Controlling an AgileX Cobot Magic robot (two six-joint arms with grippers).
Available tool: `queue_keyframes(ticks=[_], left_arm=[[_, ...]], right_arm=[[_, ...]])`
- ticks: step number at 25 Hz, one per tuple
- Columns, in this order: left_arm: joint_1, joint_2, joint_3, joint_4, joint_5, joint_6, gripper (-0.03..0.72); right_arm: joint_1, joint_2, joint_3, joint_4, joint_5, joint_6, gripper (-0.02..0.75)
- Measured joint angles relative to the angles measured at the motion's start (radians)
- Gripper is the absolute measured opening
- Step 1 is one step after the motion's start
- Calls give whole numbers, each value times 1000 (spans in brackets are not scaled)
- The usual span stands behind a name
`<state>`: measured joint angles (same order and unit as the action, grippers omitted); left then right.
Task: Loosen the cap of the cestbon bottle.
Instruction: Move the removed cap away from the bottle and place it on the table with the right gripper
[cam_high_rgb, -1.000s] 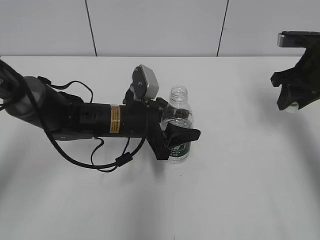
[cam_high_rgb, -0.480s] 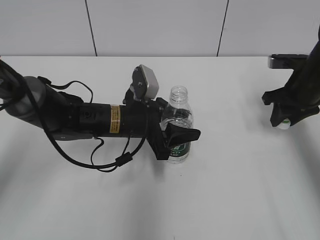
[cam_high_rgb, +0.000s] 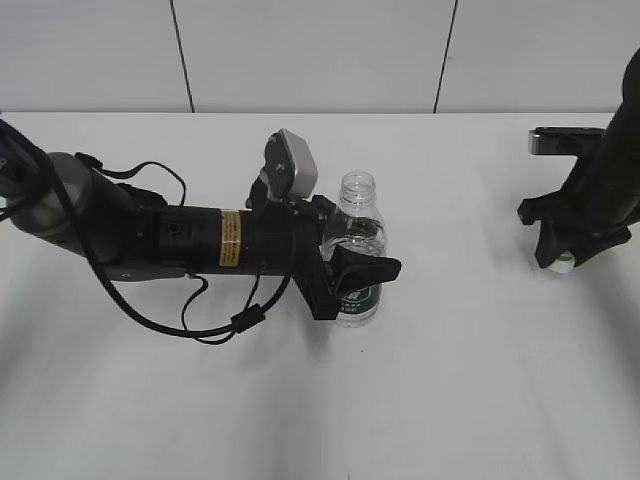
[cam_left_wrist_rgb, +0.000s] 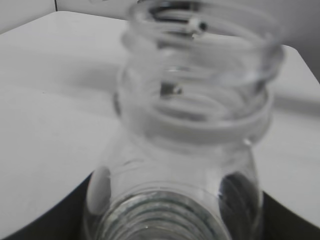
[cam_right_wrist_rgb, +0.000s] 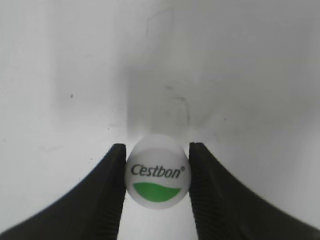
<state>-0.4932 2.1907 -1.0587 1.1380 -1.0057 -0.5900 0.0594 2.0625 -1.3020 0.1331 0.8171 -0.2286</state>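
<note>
At frame centre the left gripper (cam_high_rgb: 350, 262) clamps the uncapped cestbon bottle (cam_high_rgb: 357, 240), which stands upright on the white table (cam_high_rgb: 450, 380). At the right edge the right gripper (cam_right_wrist_rgb: 157, 165) pinches the cap (cam_right_wrist_rgb: 158, 178) between its jaws, apparently just above the tabletop.

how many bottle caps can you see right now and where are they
1. The cap is off the bottle, pinched in the right tool low over the table's right side. The bottle stands open-necked in the left tool. No other caps show.
</note>
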Motion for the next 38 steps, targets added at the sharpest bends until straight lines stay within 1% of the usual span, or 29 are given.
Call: queue_keyframes(ticks=[22,27,31,36,38], left_arm=[[0,0,0,5,-1,0,403],[0,0,0,5,-1,0,403],[0,0,0,6,-1,0,403],[0,0,0,7,-1,0,403],[0,0,0,7,-1,0,403]], right_arm=[[0,5,0,0,-10,0,300],[0,7,0,0,-9,1,316],[0,11,0,0,-6,2,368],[0,12,0,0,-5,16,484],[0,12,-9,0,4,34,505]])
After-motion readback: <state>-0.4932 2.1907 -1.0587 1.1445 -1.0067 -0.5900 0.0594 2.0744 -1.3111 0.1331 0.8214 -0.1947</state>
